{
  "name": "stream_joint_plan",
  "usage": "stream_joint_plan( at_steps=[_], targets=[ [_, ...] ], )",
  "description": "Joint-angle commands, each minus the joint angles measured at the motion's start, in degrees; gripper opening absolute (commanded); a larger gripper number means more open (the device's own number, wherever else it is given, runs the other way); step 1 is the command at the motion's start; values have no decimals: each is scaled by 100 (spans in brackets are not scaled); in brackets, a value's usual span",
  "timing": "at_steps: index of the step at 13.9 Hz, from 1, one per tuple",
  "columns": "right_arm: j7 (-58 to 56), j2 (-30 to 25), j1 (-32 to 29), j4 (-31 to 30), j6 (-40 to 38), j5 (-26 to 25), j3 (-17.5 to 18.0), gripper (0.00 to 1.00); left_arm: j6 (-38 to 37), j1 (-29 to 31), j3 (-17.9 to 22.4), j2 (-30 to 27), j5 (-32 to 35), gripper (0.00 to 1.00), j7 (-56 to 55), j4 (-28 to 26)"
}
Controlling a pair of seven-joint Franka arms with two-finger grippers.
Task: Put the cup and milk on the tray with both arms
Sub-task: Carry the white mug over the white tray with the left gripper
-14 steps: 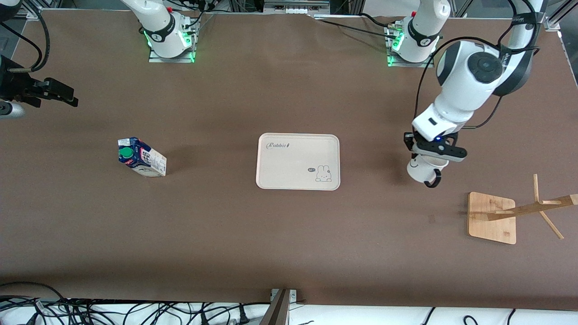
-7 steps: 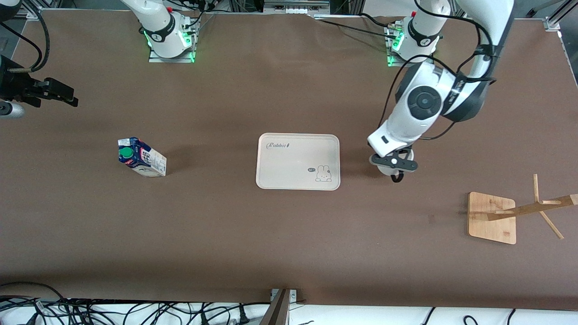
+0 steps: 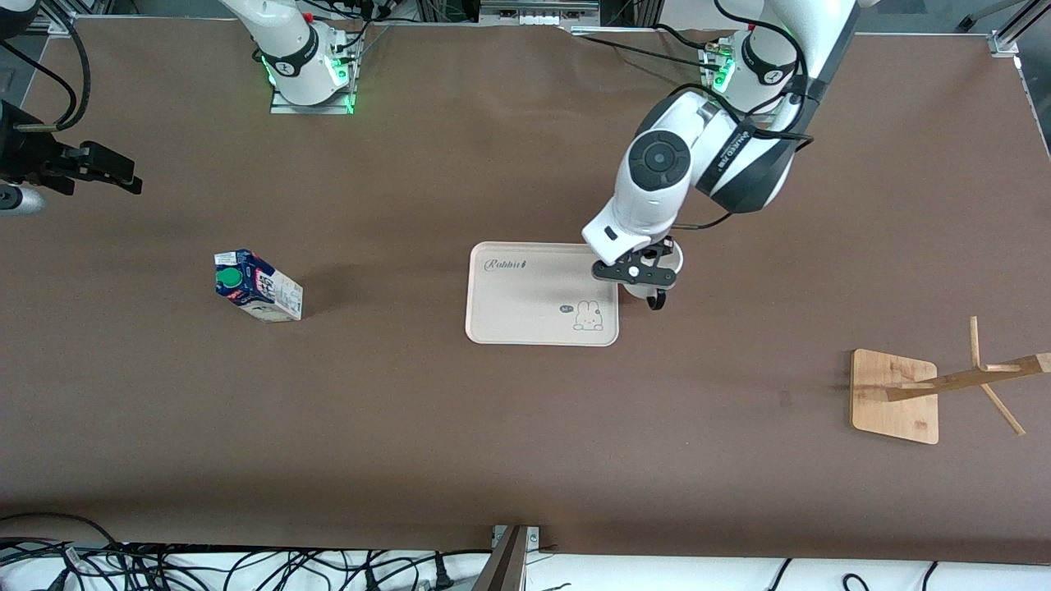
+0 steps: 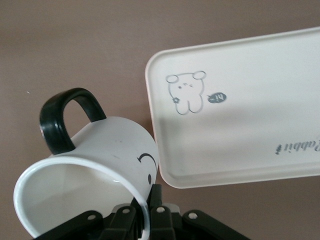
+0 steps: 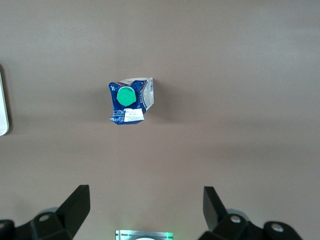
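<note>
Since the earlier frames the left arm has swung from near the bamboo rack toward the middle of the table, carrying the cup (image 3: 657,275) with it; the left gripper (image 3: 636,273) now hangs over the edge of the tray (image 3: 525,316) that faces the left arm's end of the table. The left gripper is clenched on the cup's rim, and in the left wrist view the cup (image 4: 95,165) is tilted, its black handle (image 4: 62,120) pointing away from the tray (image 4: 250,150) and part of its smiley face showing. There the cup's side overlaps the tray's rim, close to the rabbit drawing (image 4: 186,92)

The milk (image 3: 257,286) stands on the bare table toward the right arm's end, well apart from the tray, its green cap (image 5: 125,96) seen from above in the right wrist view. The right gripper (image 3: 86,168) waits in the air off to the side of the milk (image 5: 131,101), its fingers (image 5: 75,207) spread wide and released

The bamboo rack (image 3: 899,394) sits toward the left arm's end, nearer the front camera than the tray
</note>
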Motion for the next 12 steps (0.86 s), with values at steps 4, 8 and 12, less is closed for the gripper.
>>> stream_joint_plan(
  at_steps=[4,8,12],
  targets=[
    [6,44,-55,114,-112,27,-5,100,-288,-636,24,581,129,0,-678,657],
    [14,44,-55,114,-112,27,-14,100,-298,-645,24,1029,-72,0,-660,930],
    [6,44,-55,114,-112,27,-14,100,-271,-1066,68,1759,-284,0,-748,1623]
  ],
)
